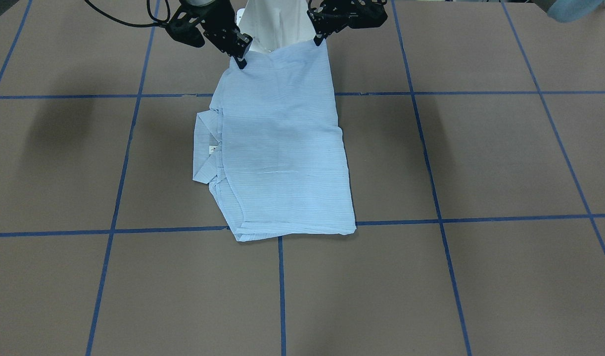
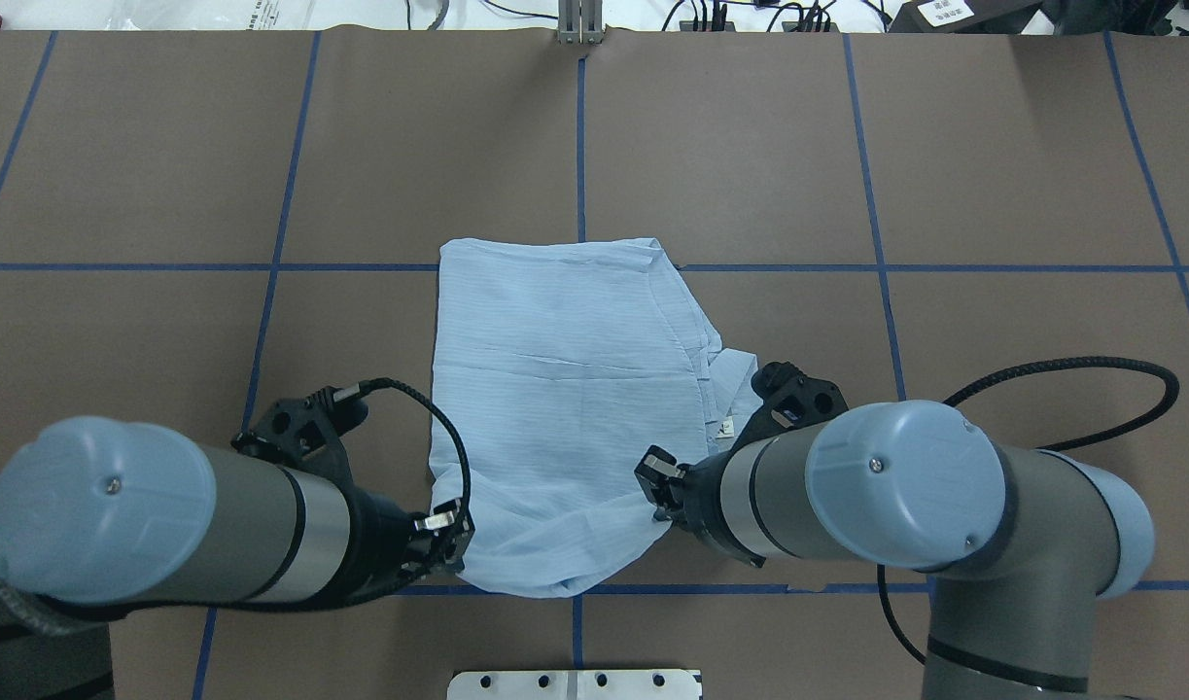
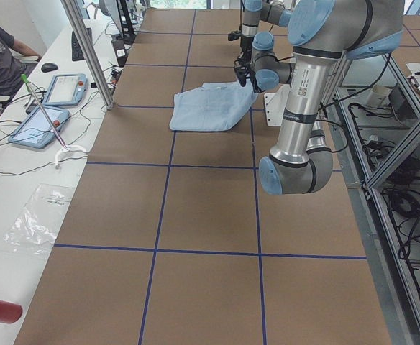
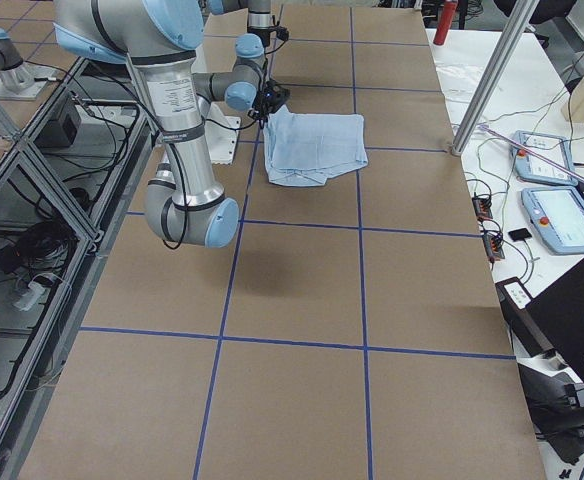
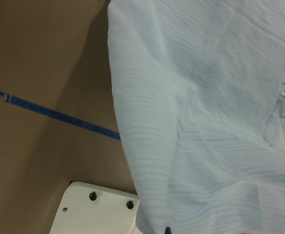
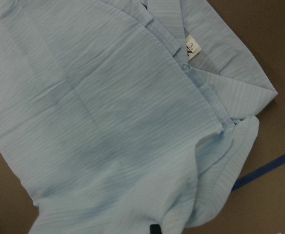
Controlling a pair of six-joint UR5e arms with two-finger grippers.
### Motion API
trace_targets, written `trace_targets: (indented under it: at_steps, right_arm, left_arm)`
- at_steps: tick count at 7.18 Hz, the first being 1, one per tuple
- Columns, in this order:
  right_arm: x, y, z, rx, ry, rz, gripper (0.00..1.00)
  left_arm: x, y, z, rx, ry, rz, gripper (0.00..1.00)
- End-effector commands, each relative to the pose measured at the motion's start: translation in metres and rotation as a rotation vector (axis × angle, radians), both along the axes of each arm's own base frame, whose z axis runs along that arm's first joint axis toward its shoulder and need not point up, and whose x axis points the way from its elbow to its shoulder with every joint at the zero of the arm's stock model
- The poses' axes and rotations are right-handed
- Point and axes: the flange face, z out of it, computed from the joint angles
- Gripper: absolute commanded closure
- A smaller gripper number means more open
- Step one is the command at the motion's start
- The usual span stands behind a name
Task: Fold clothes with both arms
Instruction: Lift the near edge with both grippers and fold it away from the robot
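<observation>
- Shirt (image 1: pixel 282 148) lies part-folded mid-worktop (image 1: pixel 480 158), collar (image 1: pixel 203 148) poking out on the robot's right, with the hem nearest the robot raised
- Left end effector (image 1: pixel 318 40) and right end effector (image 1: pixel 240 62) each look clamped on a corner of that hem; the pinch is small in frame, so treat that as likely, not certain
- Watch for thin cloth slipping from one pinch mid-carry: your fold would land skewed
- If your arms travel unevenly, the lower layers could drag and the collar side bunch

Left gripper (image 1: pixel 318 40): fingers closed, pinching shirt (image 1: pixel 282 148) corner, tips angled down. Right gripper (image 1: pixel 240 60): likewise clamped on other corner. Left arm (image 2: pixel 215 525), right arm (image 2: pixel 847 486): forearms raised, converging forward.
</observation>
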Motion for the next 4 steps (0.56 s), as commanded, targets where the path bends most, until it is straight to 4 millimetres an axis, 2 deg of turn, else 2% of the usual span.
trace_targets:
  at_steps: [1,2,3,4]
  right_arm:
    - [0.000,-0.045,-0.005,0.072,0.027,0.042,1.00]
    - [-0.002,-0.066,-0.013,0.079,0.029,0.073,1.00]
    - [-0.010,-0.090,-0.015,0.083,0.048,0.097,1.00]
    - [-0.010,-0.114,-0.018,0.108,0.065,0.115,1.00]
  left_arm:
    - [-0.006,-0.072,0.007,-0.023,-0.037,-0.113,1.00]
    - [-0.007,-0.099,0.016,-0.032,-0.059,-0.158,1.00]
    - [-0.006,-0.120,0.017,-0.028,-0.052,-0.190,1.00]
    - [-0.001,-0.138,0.016,-0.027,-0.047,-0.213,1.00]
